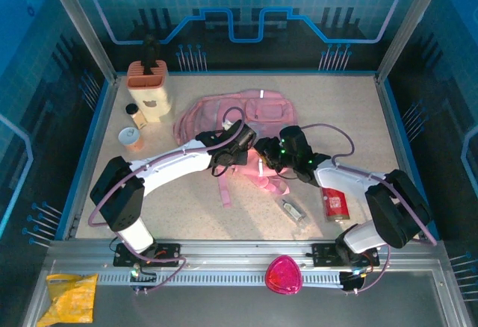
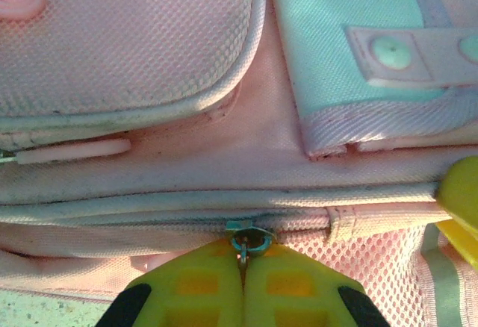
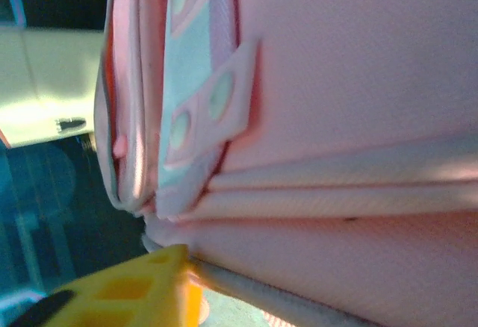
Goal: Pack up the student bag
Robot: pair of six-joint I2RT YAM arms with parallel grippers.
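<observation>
Left gripper (image 2: pixel 243 256): its two yellow fingers (image 2: pixel 198 286) are pressed together, pinching the small metal zip pull (image 2: pixel 247 239) of a pale zip that runs across the student bag (image 1: pixel 224 112); pink mesh fabric lies just right of the pinch, and two padded pockets sit above the zip line; at the right edge of this wrist view a yellow part of the other arm's gripper touches the bag.

Right gripper (image 1: pixel 265 150): it sits against the near right side of the bag, just beside the left gripper; its own camera shows one yellow finger (image 3: pixel 127 290) at the bag's edge, and its jaws are partly open.

The student bag is large, soft and pink; it lies flat in the middle of the speckled counter (image 1: pixel 343 110), slightly toward the far side, with pink straps (image 1: pixel 226 187) trailing toward the arms.

Left of the bag, near the far left corner, a peach and cream holder (image 1: pixel 149 88) stands upright with dark items in its top; a small dark-capped bottle (image 1: pixel 133 113) and an orange round item (image 1: pixel 131 139) sit just in front of it.

Near the right arm a red container (image 1: pixel 335 204) lies on the counter, with a small clear item (image 1: pixel 291 209) to its left.

A magenta rounded object (image 1: pixel 284 275) rests on the metal rail at the near edge; a yellow packet (image 1: pixel 71 297) lies at the near left corner.
</observation>
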